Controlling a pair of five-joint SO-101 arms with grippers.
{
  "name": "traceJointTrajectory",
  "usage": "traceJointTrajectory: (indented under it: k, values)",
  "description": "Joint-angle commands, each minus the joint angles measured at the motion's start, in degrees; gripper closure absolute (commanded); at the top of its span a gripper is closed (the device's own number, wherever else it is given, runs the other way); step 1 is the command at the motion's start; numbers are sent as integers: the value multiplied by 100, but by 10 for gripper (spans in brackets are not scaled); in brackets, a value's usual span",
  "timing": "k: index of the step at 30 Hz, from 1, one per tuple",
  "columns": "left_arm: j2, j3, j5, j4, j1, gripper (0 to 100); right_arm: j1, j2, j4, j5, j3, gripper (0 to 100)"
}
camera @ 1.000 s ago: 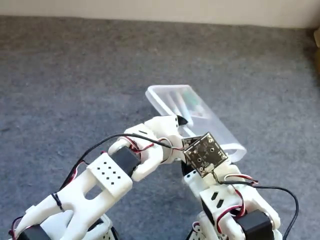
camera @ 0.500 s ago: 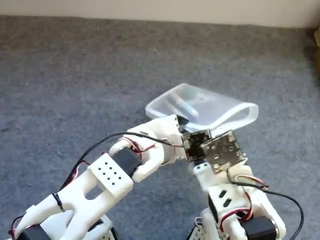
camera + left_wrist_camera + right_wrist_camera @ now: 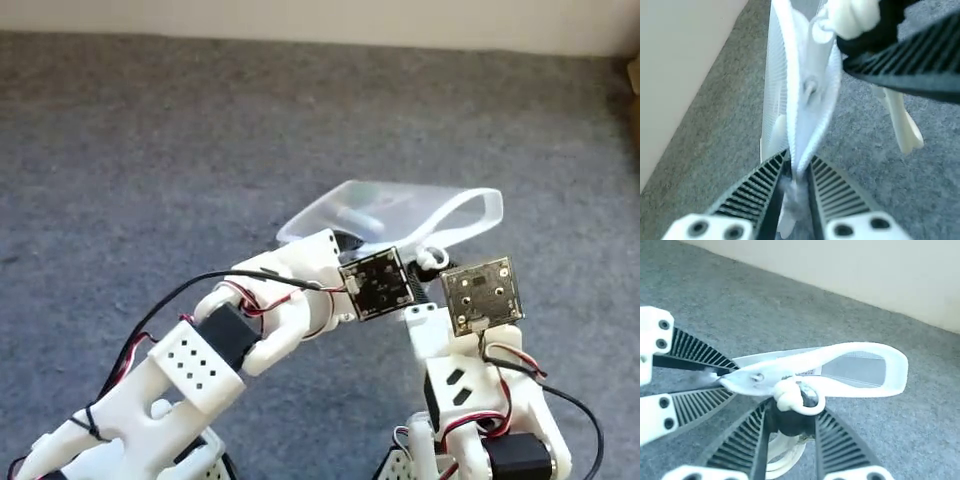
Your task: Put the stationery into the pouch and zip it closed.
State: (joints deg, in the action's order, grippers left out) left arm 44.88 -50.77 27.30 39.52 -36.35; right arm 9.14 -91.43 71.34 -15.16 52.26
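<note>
The clear pouch (image 3: 400,212) hangs above the carpet, held up between both arms, with pale stationery (image 3: 362,215) showing dimly inside it. My left gripper (image 3: 346,242) is shut on the pouch's end; its wrist view shows the pouch seam (image 3: 801,100) pinched between the ridged fingers (image 3: 752,187). My right gripper (image 3: 432,259) is shut on the zipper pull (image 3: 792,396), a white knob on a dark slider, just beside the left gripper (image 3: 715,376). The pouch mouth (image 3: 855,369) gapes as an open loop beyond the pull.
Grey carpet (image 3: 150,150) covers the whole work surface. A pale wall (image 3: 865,270) runs along its far edge. The two arm bodies (image 3: 200,360) crowd the near side, and open carpet lies to the left and beyond the pouch.
The pouch was already held up off the carpet and now hangs a little higher. My right gripper has drawn to the right, away from the left one, taking the pull with it.
</note>
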Motion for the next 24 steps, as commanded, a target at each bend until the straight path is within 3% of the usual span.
traceJointTrajectory:
  k: [1,8,15,24]
  values:
    - [207,145,-79,158,189,994,-180,-40,-224,105,-295,994]
    - [207,-48,-79,211,198,994,-198,-31,-418,105,-295,994]
    - [207,-57,-88,325,295,994,-1024,13,-1077,571,-303,994]
    - [215,-277,-176,308,382,996,-1182,-4,-1077,589,-338,994]
